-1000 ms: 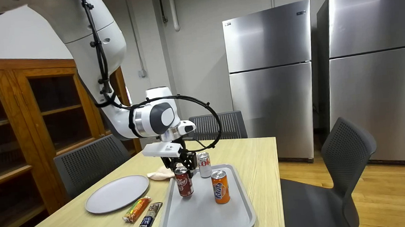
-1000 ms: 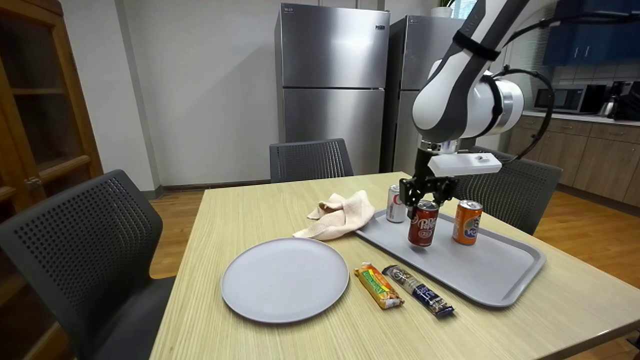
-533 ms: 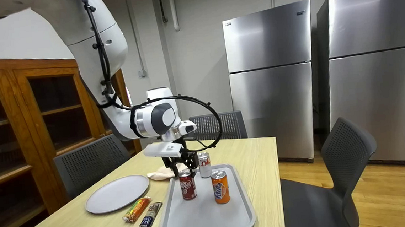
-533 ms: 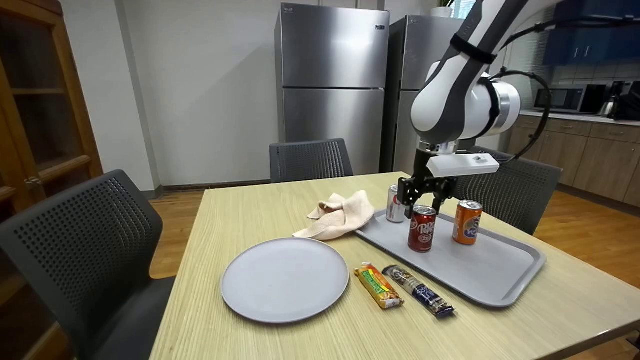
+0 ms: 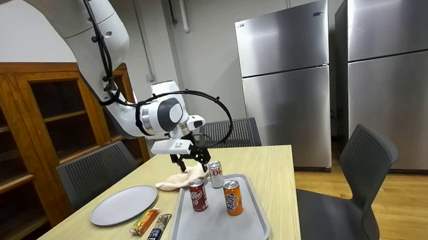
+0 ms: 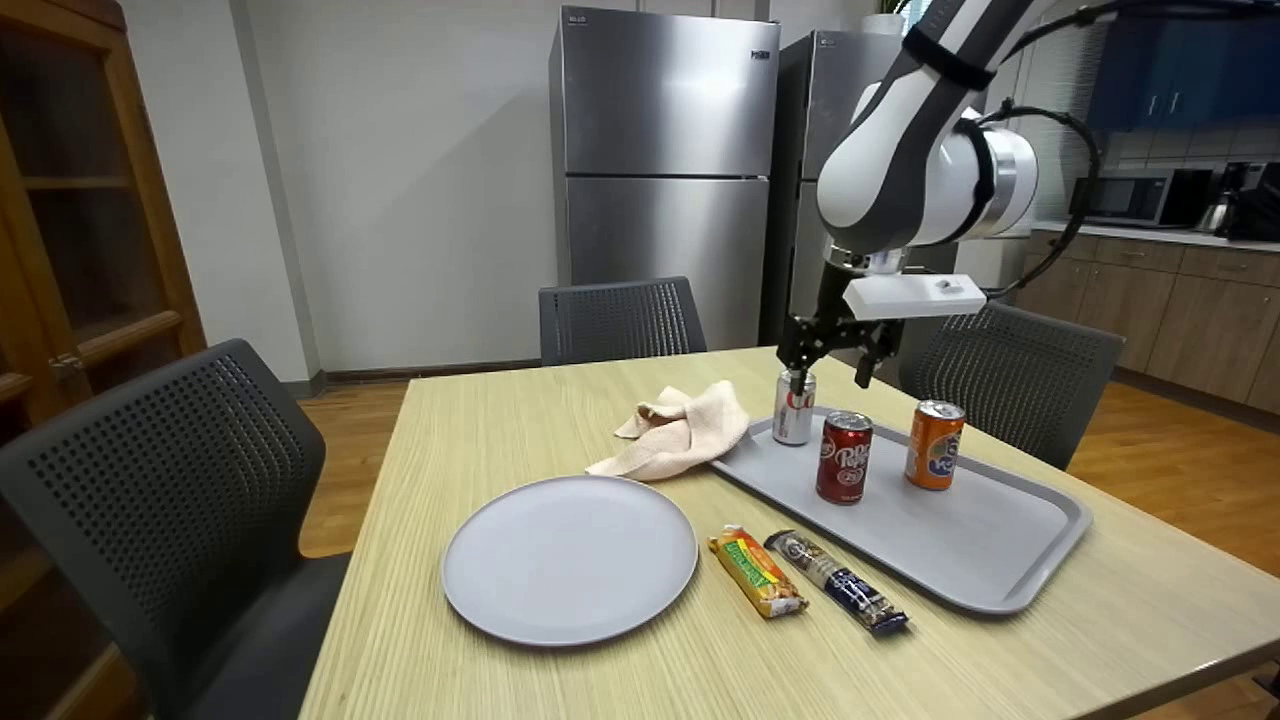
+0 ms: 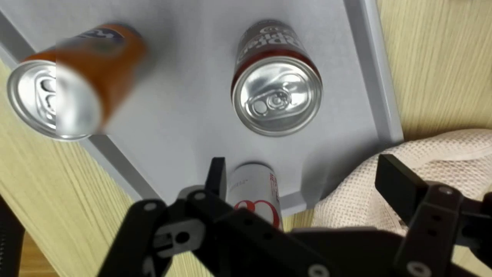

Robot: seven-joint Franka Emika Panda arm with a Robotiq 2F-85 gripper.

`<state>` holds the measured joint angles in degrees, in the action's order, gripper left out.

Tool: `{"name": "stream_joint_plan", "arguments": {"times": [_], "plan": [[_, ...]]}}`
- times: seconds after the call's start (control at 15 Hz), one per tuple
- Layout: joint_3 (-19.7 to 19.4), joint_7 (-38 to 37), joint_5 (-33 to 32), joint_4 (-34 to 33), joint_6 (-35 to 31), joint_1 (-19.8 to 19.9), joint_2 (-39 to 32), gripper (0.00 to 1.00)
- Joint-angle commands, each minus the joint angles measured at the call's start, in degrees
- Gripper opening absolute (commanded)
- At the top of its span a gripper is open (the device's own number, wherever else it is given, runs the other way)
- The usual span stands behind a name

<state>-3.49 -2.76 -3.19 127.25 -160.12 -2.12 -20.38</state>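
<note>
Since a second ago: black metal gripper (image 6: 831,378) has risen off the dark-red cylindrical metal can (image 6: 845,462) and spread wide, gripping nothing; that can has settled lower. It stands upright on the gray rectangular plastic tray (image 6: 970,545), toward the end by the crumpled cream woven cloth (image 6: 700,420). Silver cylindrical metal can (image 6: 791,426) and orange cylindrical metal can (image 6: 932,450) also upright on tray. Gripper above the tray's cloth end; contact with silver can unclear. Judgement: a sideways drift or dip could topple silver can or snag cloth, clearance looking slim.
</note>
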Motion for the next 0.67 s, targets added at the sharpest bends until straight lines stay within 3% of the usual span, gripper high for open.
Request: {"name": "stream_joint_plan", "arguments": {"times": [0.0,0.6], "plan": [[-0.2,-2.2,-1.5,1.1,-0.3,-1.7,3.6,1.0],[0.7,-1.3,-0.7,0.0,0.0,-2.3,3.5,1.0]]}}
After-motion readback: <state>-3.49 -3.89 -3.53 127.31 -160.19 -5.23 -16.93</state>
